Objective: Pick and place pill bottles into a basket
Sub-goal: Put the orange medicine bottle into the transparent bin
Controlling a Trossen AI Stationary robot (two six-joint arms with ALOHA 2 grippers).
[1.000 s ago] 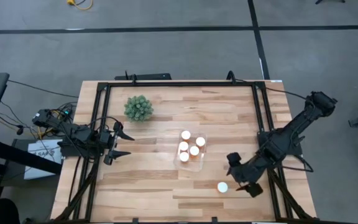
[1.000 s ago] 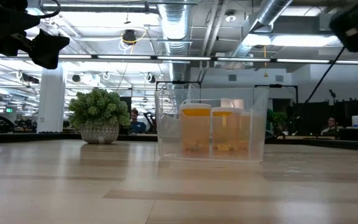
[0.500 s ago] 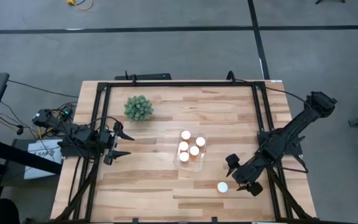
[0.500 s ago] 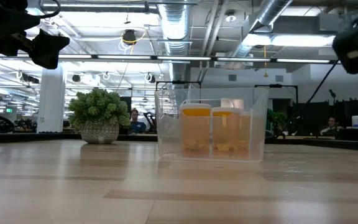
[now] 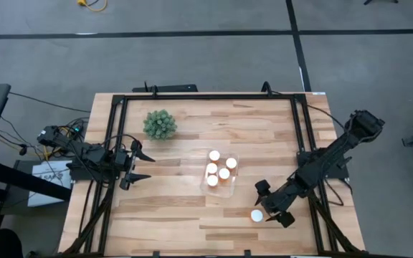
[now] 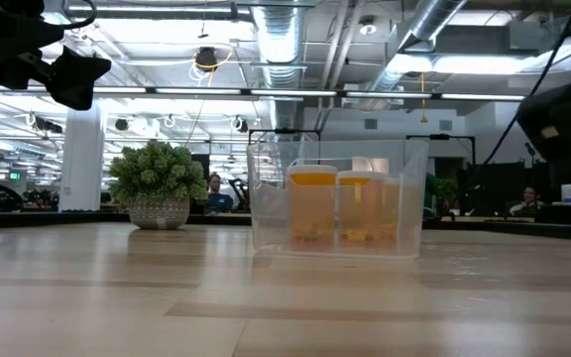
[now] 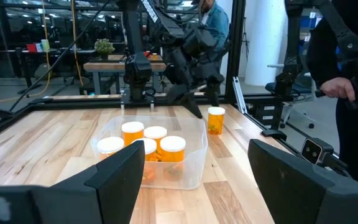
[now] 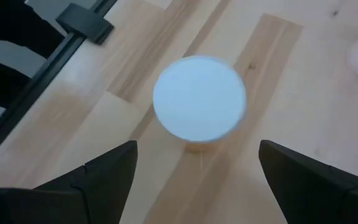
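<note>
Five orange pill bottles with white caps (image 5: pixel 219 170) stand upright in the clear basket (image 5: pixel 231 180) at mid-table; they also show in the low view (image 6: pixel 337 206) and the left wrist view (image 7: pixel 157 146). One more pill bottle (image 5: pixel 257 215) stands upright on the table, near and right of the basket. My right gripper (image 5: pixel 271 204) is open just above it. In the right wrist view the white cap (image 8: pixel 199 98) shows between the spread fingers (image 8: pixel 104 180), untouched. My left gripper (image 5: pixel 138 166) is open and empty at the table's left edge.
A green spiky plant (image 5: pixel 159 124) in a pot stands at the far left of the table and also shows in the low view (image 6: pixel 157 186). A black frame rail (image 5: pixel 206 96) runs round the table. A person (image 7: pixel 347 93) stands beyond the table's right side.
My right gripper has moved down and toward the table's left edge, closing in over the lone pill bottle, with its fingers still spread. The bottle has kept its place.
</note>
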